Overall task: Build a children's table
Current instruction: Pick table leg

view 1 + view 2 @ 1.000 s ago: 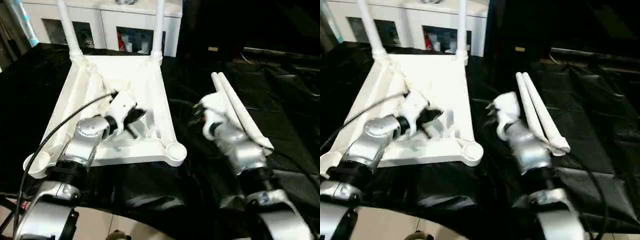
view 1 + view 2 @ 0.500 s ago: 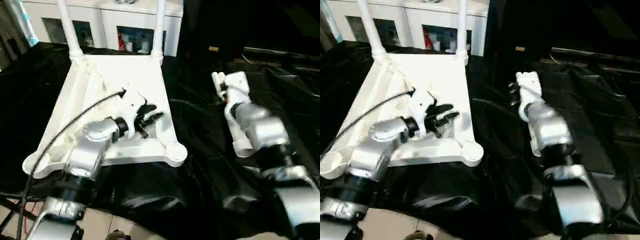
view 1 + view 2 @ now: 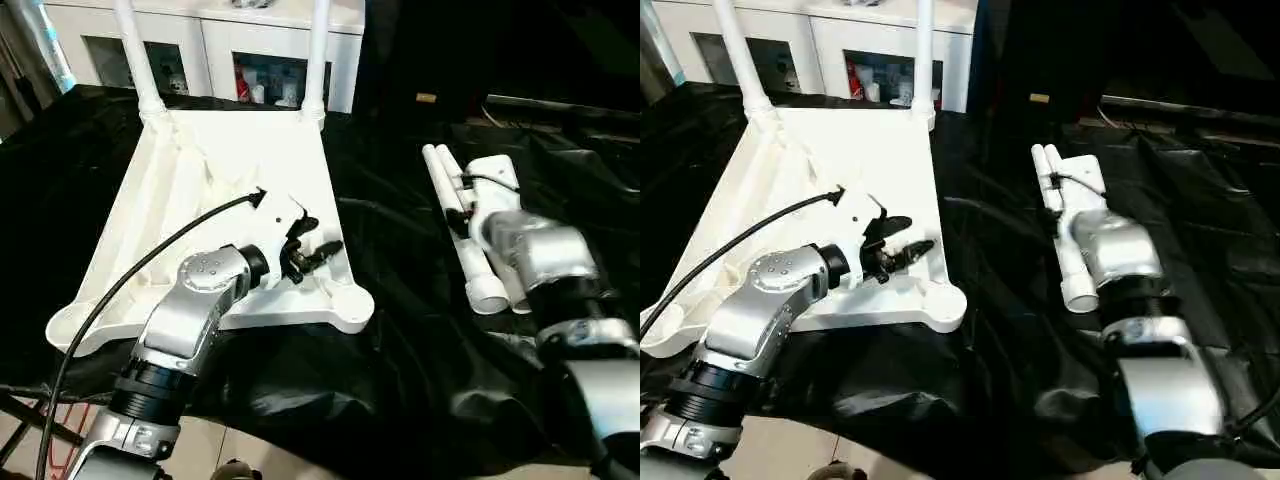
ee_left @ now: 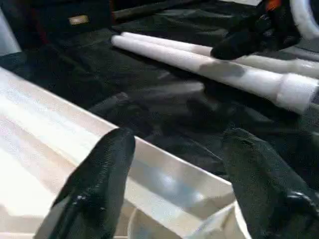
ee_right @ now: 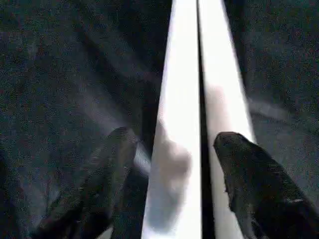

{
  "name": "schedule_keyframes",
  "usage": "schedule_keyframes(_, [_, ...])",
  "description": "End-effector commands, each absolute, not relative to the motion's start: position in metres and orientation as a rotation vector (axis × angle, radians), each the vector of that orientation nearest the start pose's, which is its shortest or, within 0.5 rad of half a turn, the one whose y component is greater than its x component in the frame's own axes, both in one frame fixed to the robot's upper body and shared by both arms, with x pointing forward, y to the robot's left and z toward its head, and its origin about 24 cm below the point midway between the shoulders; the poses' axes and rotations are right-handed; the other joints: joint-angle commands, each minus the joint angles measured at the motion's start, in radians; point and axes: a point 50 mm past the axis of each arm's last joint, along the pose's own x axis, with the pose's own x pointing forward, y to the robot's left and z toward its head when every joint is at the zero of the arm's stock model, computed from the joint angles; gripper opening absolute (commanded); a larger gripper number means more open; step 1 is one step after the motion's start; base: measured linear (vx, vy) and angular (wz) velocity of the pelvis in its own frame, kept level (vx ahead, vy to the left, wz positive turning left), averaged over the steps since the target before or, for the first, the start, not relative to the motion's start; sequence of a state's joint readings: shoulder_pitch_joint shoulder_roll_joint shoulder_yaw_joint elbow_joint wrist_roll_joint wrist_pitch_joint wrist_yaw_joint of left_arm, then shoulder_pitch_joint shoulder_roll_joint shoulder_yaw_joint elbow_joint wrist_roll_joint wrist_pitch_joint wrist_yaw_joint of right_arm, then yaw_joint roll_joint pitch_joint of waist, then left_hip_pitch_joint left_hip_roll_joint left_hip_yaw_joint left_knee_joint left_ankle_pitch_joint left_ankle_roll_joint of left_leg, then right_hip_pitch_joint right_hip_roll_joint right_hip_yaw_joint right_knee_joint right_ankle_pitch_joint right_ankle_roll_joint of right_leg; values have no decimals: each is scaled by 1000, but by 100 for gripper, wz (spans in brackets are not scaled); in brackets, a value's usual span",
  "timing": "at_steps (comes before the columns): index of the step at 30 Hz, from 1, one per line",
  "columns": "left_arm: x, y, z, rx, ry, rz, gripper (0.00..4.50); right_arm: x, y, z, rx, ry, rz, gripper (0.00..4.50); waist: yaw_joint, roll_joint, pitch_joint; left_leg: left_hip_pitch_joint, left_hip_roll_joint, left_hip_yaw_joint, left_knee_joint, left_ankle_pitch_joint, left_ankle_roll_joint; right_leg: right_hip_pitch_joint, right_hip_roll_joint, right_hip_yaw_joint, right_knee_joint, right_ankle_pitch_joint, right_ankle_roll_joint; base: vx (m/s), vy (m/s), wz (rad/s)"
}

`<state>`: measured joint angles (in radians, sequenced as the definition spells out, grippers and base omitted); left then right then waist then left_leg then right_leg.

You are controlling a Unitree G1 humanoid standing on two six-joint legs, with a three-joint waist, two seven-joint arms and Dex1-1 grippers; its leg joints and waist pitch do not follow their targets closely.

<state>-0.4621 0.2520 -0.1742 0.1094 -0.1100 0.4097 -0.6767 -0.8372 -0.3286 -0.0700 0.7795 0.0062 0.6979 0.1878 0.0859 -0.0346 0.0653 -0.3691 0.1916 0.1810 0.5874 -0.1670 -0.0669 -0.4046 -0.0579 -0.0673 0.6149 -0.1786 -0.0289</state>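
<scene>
The left gripper [image 4: 172, 184] has its jaws spread wide with nothing between the two black fingers [image 4: 102, 179]; they hang over the near right rim of the upturned table top [image 3: 190, 200], and in the left wrist view the white rim wall runs across just beyond and below the fingertips, but I cannot tell whether they touch it. The right gripper [image 5: 174, 174] also has its jaws spread apart. In its wrist view one loose leg [image 5: 172, 149] runs up between the two fingers and the second leg [image 5: 222, 94] lies tight against it, passing under the farther finger; whether the fingers press on either leg cannot be told, and nothing is pinched. Counting: one table top, lying ribbed side up on the black-covered bench [image 3: 400, 330], directly under the left jaws; four white legs in all, two standing upright in the far corner sockets [image 3: 135, 60] and [image 3: 318, 55], well beyond the left jaws, and two lying side by side on the black cover [image 3: 470, 260] under the right jaws, their thick ends pointing back toward the robot. Far past both jaws stands one white cabinet [image 3: 215, 45] with glass doors.
</scene>
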Motion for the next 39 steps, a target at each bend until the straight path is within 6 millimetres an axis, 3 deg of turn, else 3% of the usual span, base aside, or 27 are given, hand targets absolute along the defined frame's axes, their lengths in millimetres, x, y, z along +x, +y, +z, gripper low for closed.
schedule_keyframes(1, [307, 95, 109, 198, 132, -950, 358, 374, -217, 79, -112, 694, -9, 296, -4, -10, -78, 12, 31, -7, -55, -160, -9, 58, -73, 50, -68, -151, -168, 0, 0, 0])
schedule_keyframes(4, [299, 95, 110, 183, 133, -1003, 370, 375, -221, 77, -96, 703, -38, 296, -1, -6, -77, 10, 32, -6, -54, -151, -7, 57, -76, 50, -63, -157, -177, 0, 0, 0])
schedule_keyframes(8, [289, 98, 106, 209, 177, -1066, 389, 372, -220, 69, -102, 745, 4, 296, -3, -6, -75, 10, 31, -7, -54, -171, -11, 55, -77, 49, -66, -206, -162, 0, 0, 0])
schedule_keyframes(12, [287, 100, 105, 224, 193, -1063, 389, 370, -213, 62, -79, 780, 79, 296, -2, -4, -73, 13, 33, -7, -55, -181, -11, 51, -74, 50, -69, -222, -156, 0, 0, 0])
schedule_keyframes(17, [289, 101, 105, 230, 199, -1052, 389, 365, -212, 52, -37, 852, 80, 296, -2, -9, -73, 13, 32, -6, -54, -179, -14, 51, -75, 50, -69, -224, -160, 0, 0, 0])
schedule_keyframes(20, [289, 101, 107, 222, 193, -1052, 389, 362, -210, 49, 4, 901, 73, 296, -2, -2, -73, 13, 32, -8, -55, -187, -20, 51, -75, 50, -69, -235, -157, 0, 0, 0])
schedule_keyframes(22, [291, 101, 108, 223, 192, -1042, 389, 363, -209, 49, 0, 898, 86, 296, -2, -5, -74, 14, 33, -8, -55, -191, -23, 51, -75, 49, -69, -230, -153, 0, 0, 0])
schedule_keyframes(29, [292, 104, 108, 233, 202, -1049, 399, 363, -207, 46, 8, 900, 85, 220, -2, -6, -75, 13, 32, -8, -54, -189, -23, 50, -75, 49, -68, -229, -159, 0, 0, 0])
schedule_keyframes(30, [291, 105, 108, 239, 205, -1059, 399, 363, -207, 46, 21, 902, 85, 214, 1, 3, -75, 14, 32, -10, -55, -193, -26, 50, -76, 49, -67, -231, -160, 0, 0, 0])
schedule_keyframes(31, [291, 106, 108, 244, 206, -1068, 399, 363, -207, 46, 35, 903, 83, 210, -1, -1, -75, 13, 32, -9, -55, -196, -27, 51, -75, 49, -68, -226, -158, 0, 0, 0])
schedule_keyframes(39, [286, 103, 105, 270, 226, -1145, 399, 362, -206, 43, 48, 910, 81, 187, -1, -1, -75, 16, 33, -9, -55, -207, -34, 49, -75, 49, -67, -229, -164, 0, 0, 0])
